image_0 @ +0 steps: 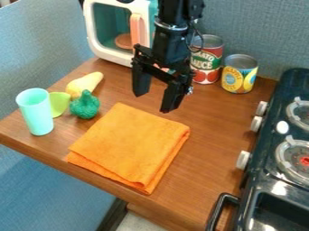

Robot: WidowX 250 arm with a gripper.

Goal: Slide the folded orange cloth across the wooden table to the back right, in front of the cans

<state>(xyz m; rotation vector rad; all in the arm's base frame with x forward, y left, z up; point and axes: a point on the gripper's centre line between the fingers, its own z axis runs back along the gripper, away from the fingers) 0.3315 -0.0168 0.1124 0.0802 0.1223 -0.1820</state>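
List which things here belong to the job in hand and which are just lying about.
Job, seemingly:
black gripper, open
folded orange cloth, nearest it

Lying about:
mint cup
lime-green piece
dark green toy vegetable
yellow piece
red-labelled can
yellow-labelled can
toy microwave
toy stove

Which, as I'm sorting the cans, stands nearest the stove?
The shorter can, yellow and blue; the taller can, red and green, stands farther from the stove and closer to the gripper.
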